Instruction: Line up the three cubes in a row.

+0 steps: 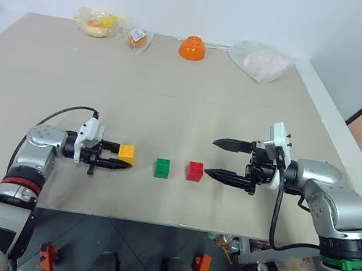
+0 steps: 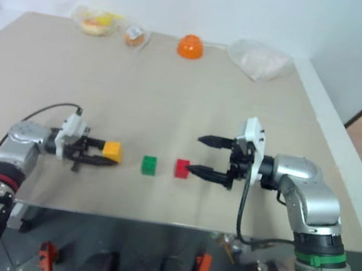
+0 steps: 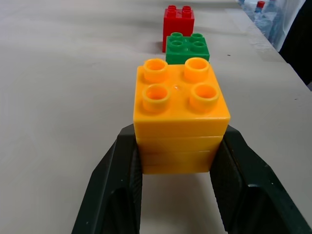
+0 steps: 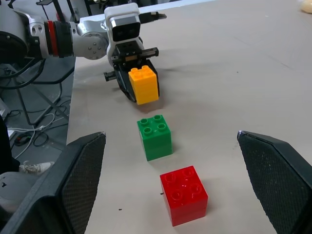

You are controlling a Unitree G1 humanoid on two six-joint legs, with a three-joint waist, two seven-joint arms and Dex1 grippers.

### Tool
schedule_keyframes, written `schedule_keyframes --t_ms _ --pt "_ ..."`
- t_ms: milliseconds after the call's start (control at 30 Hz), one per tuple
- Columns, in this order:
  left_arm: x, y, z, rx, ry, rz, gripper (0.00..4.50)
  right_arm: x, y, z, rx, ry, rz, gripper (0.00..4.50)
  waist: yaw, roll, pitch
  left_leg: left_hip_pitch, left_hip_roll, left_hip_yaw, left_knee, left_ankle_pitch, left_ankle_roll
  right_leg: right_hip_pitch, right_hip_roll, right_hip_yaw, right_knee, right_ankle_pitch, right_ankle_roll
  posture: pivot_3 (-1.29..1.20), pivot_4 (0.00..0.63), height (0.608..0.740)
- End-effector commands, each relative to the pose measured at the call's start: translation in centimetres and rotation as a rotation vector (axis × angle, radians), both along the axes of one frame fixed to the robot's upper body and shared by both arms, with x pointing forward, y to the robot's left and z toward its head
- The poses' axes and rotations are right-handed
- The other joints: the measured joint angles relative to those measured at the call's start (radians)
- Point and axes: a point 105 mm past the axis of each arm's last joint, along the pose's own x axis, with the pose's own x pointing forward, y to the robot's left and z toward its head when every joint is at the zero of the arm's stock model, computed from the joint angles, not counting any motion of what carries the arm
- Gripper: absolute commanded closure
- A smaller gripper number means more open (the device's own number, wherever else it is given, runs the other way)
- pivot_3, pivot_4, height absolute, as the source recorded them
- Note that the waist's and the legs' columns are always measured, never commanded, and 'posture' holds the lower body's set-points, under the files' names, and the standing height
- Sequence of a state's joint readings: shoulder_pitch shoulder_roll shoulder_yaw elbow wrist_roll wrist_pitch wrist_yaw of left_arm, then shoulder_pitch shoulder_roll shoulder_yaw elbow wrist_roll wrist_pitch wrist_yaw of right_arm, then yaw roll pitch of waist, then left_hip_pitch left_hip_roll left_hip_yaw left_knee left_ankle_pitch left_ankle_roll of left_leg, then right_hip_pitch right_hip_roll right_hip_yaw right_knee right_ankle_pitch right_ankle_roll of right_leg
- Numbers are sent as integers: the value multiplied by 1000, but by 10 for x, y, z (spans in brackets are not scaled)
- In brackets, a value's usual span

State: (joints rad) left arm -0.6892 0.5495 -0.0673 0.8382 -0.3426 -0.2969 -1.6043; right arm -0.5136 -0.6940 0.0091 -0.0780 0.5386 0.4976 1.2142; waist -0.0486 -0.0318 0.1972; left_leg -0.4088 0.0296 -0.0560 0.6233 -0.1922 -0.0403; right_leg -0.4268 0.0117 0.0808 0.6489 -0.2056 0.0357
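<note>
Studded yellow-orange plastic cube

glossy plastic yellow-orange cube; matt, smooth table.

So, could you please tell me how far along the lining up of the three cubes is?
Done: the red cube and green cube already sit side by side on the table. In hand: the left end effector is shut on the yellow-orange cube, roughly in line with them. Left: releasing it. The right end effector is open, holding nothing.
</note>
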Motion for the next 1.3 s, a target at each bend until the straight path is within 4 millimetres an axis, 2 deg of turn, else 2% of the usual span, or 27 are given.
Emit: schedule_keyframes --t_ms 33,367,667,1000,1100,1300 --pt "2 -2 6 8 -37 -18 3180 -1 -3 10 8 -49 -4 0 0 0 0 0 0 0 0 0 0 0 0 0 0 0 0 0 150 740" --pt "-5 -15 -7 -3 -25 -61 3180 -1 -1 9 6 -52 -5 0 0 0 0 0 0 0 0 0 0 0 0 0 0 0 0 0 150 740" --pt "-11 -4 -14 20 -6 -41 3180 -1 0 10 9 -54 -3 0 -1 0 0 0 0 0 0 0 0 0 0 0 1 0 0 0 150 740" --pt "-6 22 -6 65 -15 28 3180 1 3 9 13 -54 4 0 -1 0 0 1 0 0 1 0 0 0 1 0 2 0 0 0 150 740" --pt "-5 22 -6 68 -14 31 3180 2 4 9 15 -54 7 0 0 0 0 1 0 0 1 0 0 0 0 0 2 0 0 0 150 740" --pt "-6 9 -7 46 -16 -4 3180 3 5 9 17 -56 8 0 0 0 0 1 0 0 2 0 0 0 0 0 2 0 0 0 150 740"
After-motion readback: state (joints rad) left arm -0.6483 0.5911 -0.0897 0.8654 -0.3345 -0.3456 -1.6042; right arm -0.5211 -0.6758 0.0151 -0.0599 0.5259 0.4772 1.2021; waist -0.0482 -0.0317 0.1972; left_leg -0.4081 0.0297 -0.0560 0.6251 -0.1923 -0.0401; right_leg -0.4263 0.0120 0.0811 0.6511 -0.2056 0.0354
